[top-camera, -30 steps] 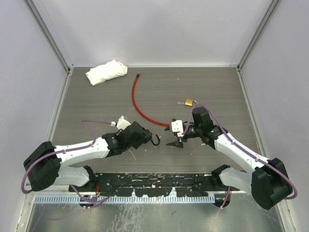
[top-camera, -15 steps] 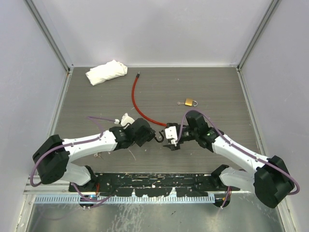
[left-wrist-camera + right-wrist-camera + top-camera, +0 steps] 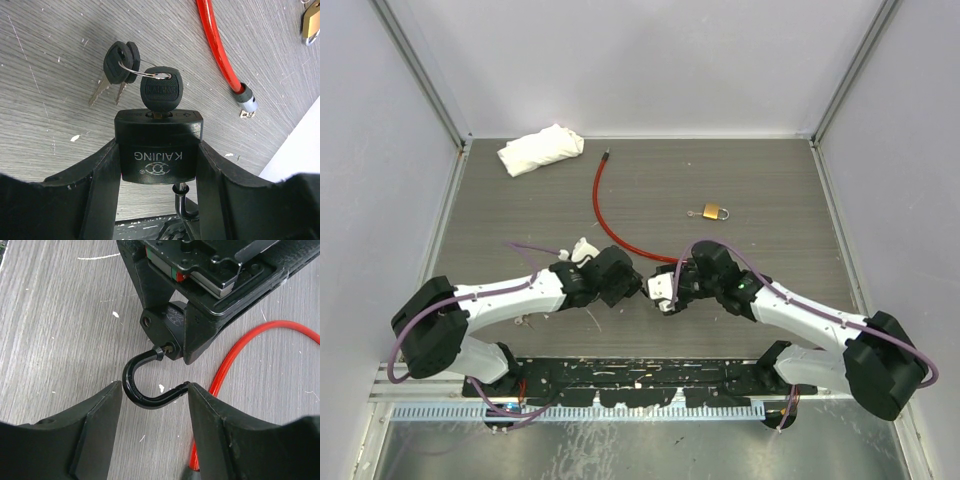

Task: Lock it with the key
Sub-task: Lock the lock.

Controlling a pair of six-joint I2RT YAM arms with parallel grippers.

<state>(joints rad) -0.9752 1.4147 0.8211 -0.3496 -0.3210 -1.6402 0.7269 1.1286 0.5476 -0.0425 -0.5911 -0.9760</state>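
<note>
A black padlock (image 3: 158,131) sits clamped between the fingers of my left gripper (image 3: 158,165), which is shut on its body. The key (image 3: 161,92) is in the keyhole, and two spare keys (image 3: 117,65) hang from its ring. The black shackle (image 3: 137,385) is open and swung out from the lock body (image 3: 167,325). My right gripper (image 3: 155,387) is open and straddles the shackle. Its right finger (image 3: 200,400) touches the shackle's free end; its left finger stands a little apart. In the top view both grippers (image 3: 632,285) (image 3: 658,291) meet at mid-table.
A red cable (image 3: 605,215) curves across the table, its end (image 3: 245,102) close to the lock. A small brass padlock (image 3: 712,211) lies further back right. A white cloth (image 3: 541,148) is at the back left. Grey walls enclose the table.
My left arm held the padlock almost in place. My right gripper moved left up to the shackle, and its jaws narrowed around it.
</note>
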